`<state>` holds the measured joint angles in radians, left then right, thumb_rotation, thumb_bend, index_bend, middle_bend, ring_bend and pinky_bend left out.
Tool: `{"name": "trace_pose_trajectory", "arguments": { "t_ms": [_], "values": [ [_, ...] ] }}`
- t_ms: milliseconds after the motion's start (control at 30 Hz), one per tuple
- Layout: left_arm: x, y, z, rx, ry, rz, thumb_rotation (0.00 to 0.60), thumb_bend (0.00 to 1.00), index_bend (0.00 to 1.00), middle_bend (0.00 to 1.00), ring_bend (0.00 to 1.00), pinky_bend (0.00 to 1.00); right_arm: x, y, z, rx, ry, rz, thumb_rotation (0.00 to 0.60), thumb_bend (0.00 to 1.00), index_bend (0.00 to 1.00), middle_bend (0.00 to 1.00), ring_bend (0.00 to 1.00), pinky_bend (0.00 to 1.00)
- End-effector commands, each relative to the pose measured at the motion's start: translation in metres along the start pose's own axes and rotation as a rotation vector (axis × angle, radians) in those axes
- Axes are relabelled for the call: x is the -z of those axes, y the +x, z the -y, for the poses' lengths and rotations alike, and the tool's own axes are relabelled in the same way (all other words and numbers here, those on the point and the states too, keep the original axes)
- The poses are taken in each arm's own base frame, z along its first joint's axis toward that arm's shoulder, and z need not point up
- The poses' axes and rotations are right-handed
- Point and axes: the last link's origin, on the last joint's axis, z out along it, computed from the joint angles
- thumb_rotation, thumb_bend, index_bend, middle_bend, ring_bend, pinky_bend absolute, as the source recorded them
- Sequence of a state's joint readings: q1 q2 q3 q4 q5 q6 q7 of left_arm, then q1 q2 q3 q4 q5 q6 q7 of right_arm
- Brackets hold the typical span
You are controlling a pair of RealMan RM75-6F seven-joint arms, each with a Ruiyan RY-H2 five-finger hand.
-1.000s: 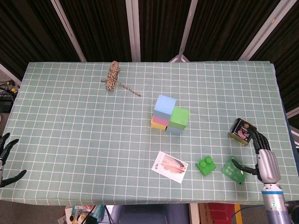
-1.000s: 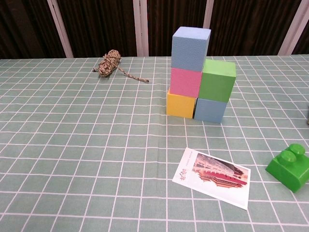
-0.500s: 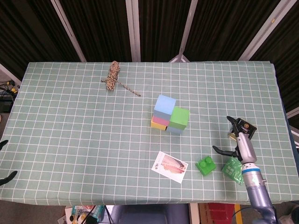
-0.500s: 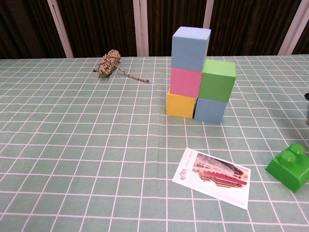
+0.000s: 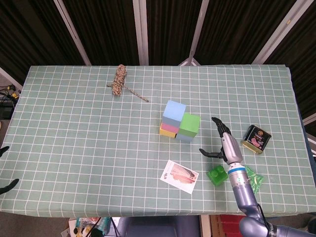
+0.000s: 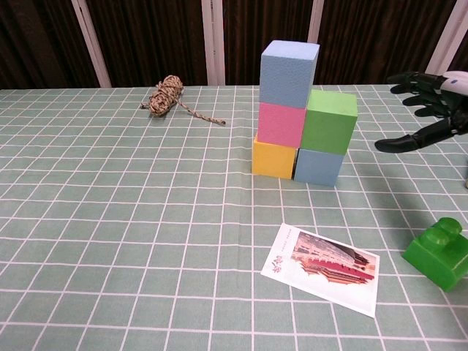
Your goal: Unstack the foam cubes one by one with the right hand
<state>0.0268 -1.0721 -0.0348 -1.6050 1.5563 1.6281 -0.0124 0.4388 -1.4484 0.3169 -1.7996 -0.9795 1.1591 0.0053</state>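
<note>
The foam cubes stand as two touching columns at mid-table. A blue cube tops a pink cube on a yellow cube. Beside them a green cube sits on a light blue cube. My right hand hovers to the right of the stack at about the green cube's height, fingers spread, holding nothing and touching no cube. Only the fingertips of my left hand show at the table's left edge, apart and empty.
A rope coil lies at the back left. A photo card and a green toy brick lie in front of the stack. A tin and a green packet lie right.
My right hand has travelled from the front right corner leftward and slightly down toward the stack, and has entered the chest view. My left hand has slid further off the left edge.
</note>
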Motion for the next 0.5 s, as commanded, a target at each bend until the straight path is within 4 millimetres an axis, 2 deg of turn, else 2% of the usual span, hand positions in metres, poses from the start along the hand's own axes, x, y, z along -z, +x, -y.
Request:
{"name": "trace_pose_trajectory", "arguments": {
  "t_ms": [33, 367, 500],
  "values": [
    [-0.001, -0.001, 0.0, 0.0, 0.0, 0.004, 0.6, 0.17, 0.17, 0.0, 0.0, 0.0, -0.006, -0.008, 0.011, -0.007, 0.002, -0.006, 0.6, 0.19, 0.05, 0.06, 0.04, 0.0],
    [-0.001, -0.003, -0.004, -0.001, -0.007, 0.012, 0.6, 0.17, 0.17, 0.0, 0.0, 0.0, -0.022, -0.028, 0.042, 0.01, 0.011, -0.014, 0.6, 0.19, 0.06, 0.06, 0.04, 0.0],
    [-0.001, -0.004, -0.004, 0.0, -0.006, 0.013, 0.6, 0.17, 0.17, 0.0, 0.0, 0.0, -0.028, -0.037, 0.053, 0.004, 0.006, -0.018, 0.6, 0.19, 0.1, 0.07, 0.1, 0.0]
  ]
}}
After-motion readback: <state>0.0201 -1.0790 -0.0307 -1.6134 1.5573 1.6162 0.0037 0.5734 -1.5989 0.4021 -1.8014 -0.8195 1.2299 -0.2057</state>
